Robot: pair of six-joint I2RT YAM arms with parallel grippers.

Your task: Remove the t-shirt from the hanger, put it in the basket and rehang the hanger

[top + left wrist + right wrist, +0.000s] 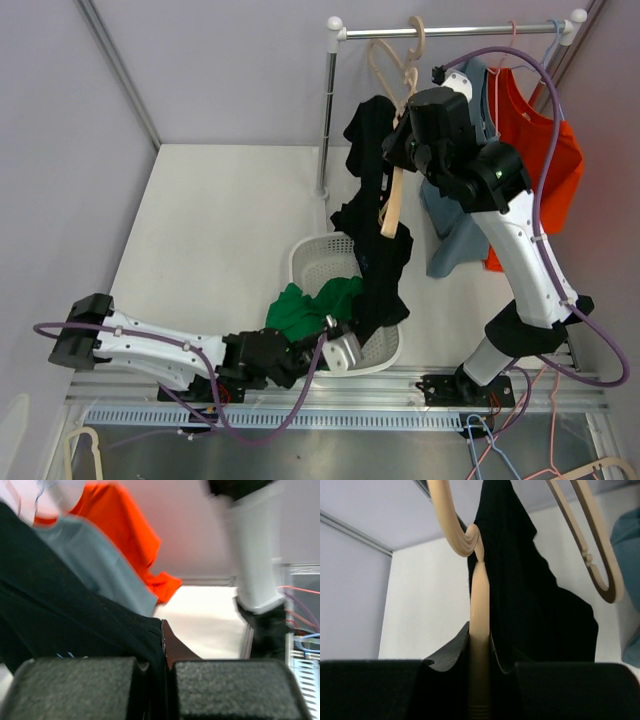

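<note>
Two arms are busy, and both are holding on. Your right arm (pixel 525 250) stands tall from its base and bends left at the top, up by the metal rail (pixel 450 31). The right claw (pixel 480 685) pinches the hanger (pixel 479 605) just under its hook, between two black pads. Your left arm (pixel 150 345) is raised well above the table along the near edge, stretched out to the right. The left claw (pixel 161 680) is pressed tight on the bottom edge of the black t-shirt (pixel 380 250), right by the basket (pixel 303 255).

The black t-shirt hangs from the hanger in a long, twisted strip, down to the basket. The hanger is smooth, pale wood with a curved hook. The basket is white plastic with lots of little holes. A soft green cloth (pixel 305 305) lies in it. An orange shirt (pixel 525 130) and a grey-blue shirt (pixel 455 235) hang on the rail too.
</note>
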